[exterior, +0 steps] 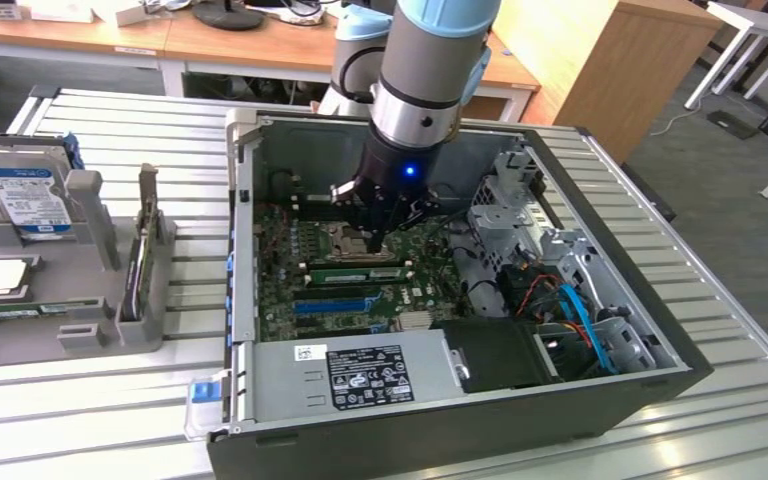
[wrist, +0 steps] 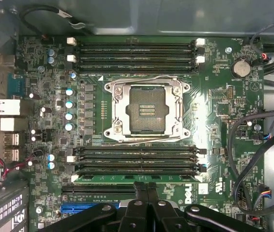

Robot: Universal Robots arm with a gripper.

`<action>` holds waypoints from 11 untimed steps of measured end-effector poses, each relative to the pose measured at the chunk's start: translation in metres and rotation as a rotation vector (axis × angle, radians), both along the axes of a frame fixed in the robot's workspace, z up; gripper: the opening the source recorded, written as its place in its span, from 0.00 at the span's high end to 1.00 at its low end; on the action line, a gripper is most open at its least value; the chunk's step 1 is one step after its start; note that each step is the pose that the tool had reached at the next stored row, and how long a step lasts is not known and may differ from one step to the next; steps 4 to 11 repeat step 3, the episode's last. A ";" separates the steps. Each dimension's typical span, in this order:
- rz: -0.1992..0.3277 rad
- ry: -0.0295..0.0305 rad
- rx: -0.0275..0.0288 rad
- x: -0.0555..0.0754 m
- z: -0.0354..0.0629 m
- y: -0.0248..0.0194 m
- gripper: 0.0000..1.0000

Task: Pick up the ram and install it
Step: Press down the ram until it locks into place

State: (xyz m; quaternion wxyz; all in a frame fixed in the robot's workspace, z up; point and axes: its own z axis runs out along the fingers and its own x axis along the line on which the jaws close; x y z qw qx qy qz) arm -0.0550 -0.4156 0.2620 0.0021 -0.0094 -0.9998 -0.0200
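**Fingers closed over a seated stick**

Here we are inside the open case (exterior: 651, 385), and the gripper (exterior: 373, 243) sits low over the board (wrist: 214, 121), centre of the exterior frame. In the wrist view its fingers (wrist: 146, 191) meet at the bottom centre, pressed together with no gap, and nothing is clamped between them.

Just ahead of those tips lies the ram (wrist: 137, 178), a thin green strip lying in the slot nearest the gripper, below the socket (wrist: 146, 111). In the exterior view it shows as a green bar (exterior: 353, 270) right under the fingertips. The tips look to be on its top edge or a hair above; contact is too close to call.

The stick should be light and stiff but brittle, with bare chips and fine edge contacts. I'd judge it best held by its long flat faces near the middle, or pushed squarely along the top edge, never twisted.

Far left, the hard drive (exterior: 27, 195) stands in a grey rack (exterior: 84, 215).
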 end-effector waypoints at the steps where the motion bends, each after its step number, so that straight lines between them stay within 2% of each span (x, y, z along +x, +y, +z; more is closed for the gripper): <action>1: 0.000 0.0000 0.0000 0.000 0.0000 0.0000 0.89; 11: 0.000 -0.0001 0.0001 0.000 0.0000 0.0000 0.89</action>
